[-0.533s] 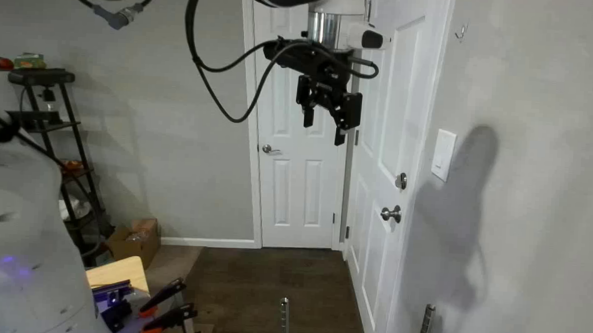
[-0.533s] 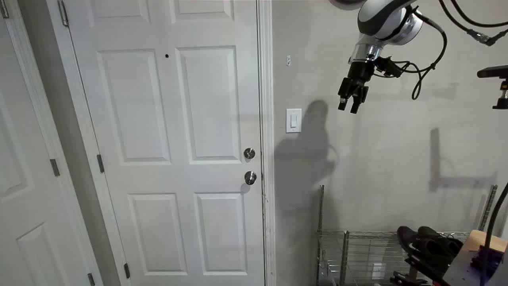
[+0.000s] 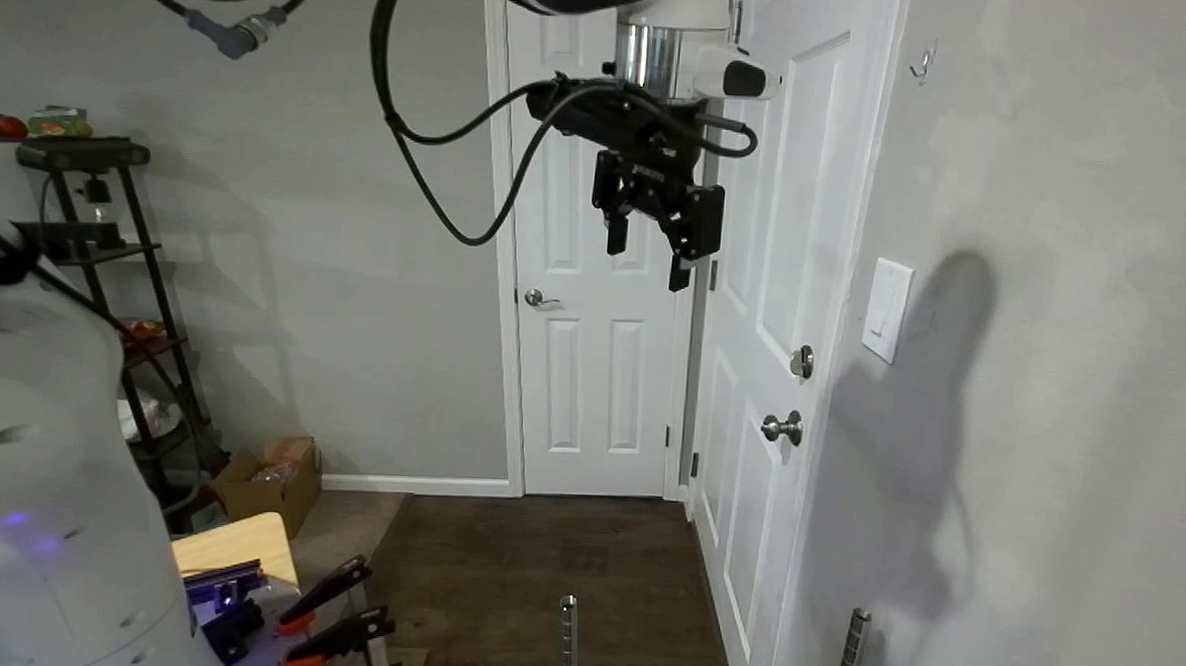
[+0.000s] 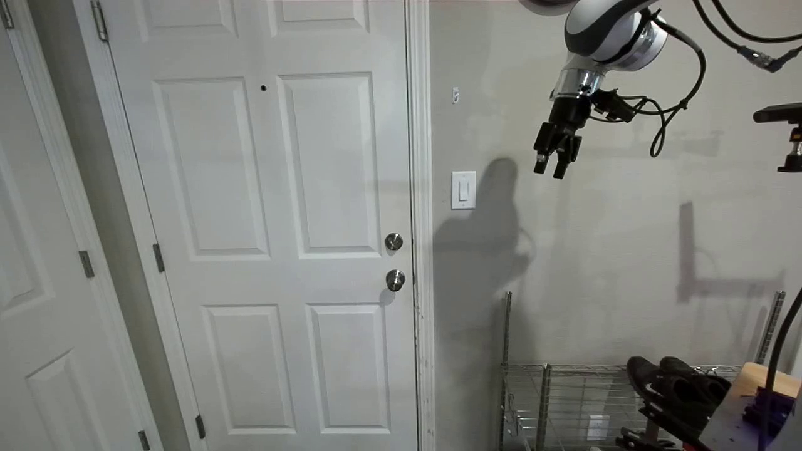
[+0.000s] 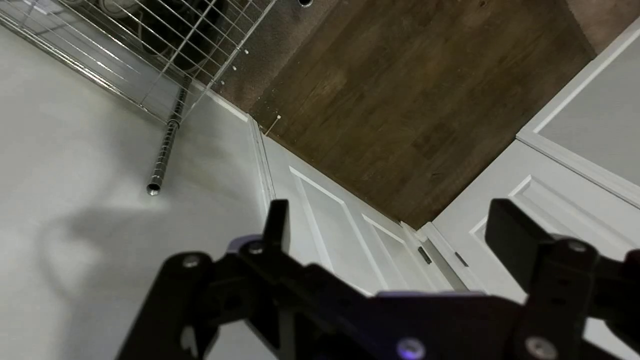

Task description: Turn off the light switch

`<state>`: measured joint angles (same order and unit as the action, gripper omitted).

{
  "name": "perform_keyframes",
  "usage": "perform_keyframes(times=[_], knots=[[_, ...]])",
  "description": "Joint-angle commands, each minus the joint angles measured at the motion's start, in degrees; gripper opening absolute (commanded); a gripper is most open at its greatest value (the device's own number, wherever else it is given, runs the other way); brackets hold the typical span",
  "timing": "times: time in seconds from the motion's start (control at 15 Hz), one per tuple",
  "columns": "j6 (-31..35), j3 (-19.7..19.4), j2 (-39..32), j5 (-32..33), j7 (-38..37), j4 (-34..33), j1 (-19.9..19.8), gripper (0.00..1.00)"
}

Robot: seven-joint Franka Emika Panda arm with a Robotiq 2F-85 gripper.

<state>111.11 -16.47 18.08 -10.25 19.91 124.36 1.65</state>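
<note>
Gripper [image 3: 649, 253], black, two-fingered, fingers spread wide, tips down. Light switch [image 4: 463, 190], white upright rectangular plate, fixed on the grey wall [image 4: 601, 250], well apart from the gripper. Beyond it I see a white panelled door [image 4: 282, 282] with round silver knob [image 4: 395, 280].

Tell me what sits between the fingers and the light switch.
No object: in an exterior view, the stretch from the fingers to the light switch shows only bare grey wall with a dark shadow on it.
</note>
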Motion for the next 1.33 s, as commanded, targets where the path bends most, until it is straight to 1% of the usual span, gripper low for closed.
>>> perform_keyframes(times=[0.0, 0.67, 0.8, 0.87, 0.93, 1.07, 1.27], knots=[[-0.2, 1.9, -0.2, -0.7, 0.6, -0.1, -2.2, 1.00], [-0.2, 1.9, -0.2, -0.7, 0.6, -0.1, -2.2, 1.00], [-0.6, 2.3, -1.8, -0.7, 1.4, -1.2, -2.1, 1.00], [-1.0, 2.3, -3.4, -1.0, 3.0, -2.4, -1.8, 0.94], [-1.7, 2.3, -5.4, -1.6, 4.4, -3.8, -1.3, 0.74], [-1.9, 2.6, -8.9, -2.3, 7.8, -6.3, -1.0, 0.60], [-0.9, 3.6, -14.8, -3.5, 12.5, -10.8, -1.9, 0.41]])
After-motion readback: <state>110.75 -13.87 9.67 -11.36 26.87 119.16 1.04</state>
